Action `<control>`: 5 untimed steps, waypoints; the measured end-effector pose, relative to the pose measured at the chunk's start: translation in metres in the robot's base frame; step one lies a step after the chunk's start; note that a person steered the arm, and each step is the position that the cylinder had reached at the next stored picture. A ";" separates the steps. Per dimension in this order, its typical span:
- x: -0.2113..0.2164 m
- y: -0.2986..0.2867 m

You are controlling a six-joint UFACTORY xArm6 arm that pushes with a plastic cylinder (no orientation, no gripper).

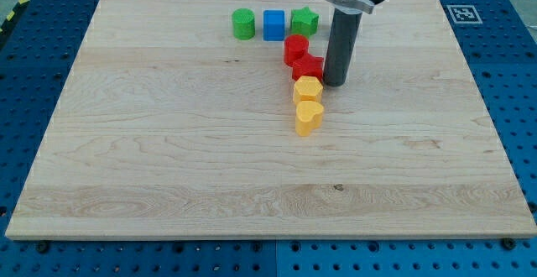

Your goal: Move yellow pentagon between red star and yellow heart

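The yellow pentagon [308, 89] lies in the middle of the board, touching the red star [308, 66] above it and the yellow heart [309, 117] below it. The three form a short column. My tip [335, 83] rests on the board just to the right of the red star and the yellow pentagon, close to both.
A red round block [295, 49] touches the red star's upper left. Along the view's top stand a green cylinder [243, 23], a blue cube [273, 25] and a green star [304, 20]. The wooden board [168, 159] lies on a blue perforated table.
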State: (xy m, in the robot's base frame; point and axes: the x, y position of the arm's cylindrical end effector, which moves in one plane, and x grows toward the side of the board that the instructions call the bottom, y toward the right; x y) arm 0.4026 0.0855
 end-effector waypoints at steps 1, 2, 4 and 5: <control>-0.001 -0.013; -0.001 -0.011; 0.016 0.026; 0.026 0.026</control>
State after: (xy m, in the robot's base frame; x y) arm 0.4283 0.1119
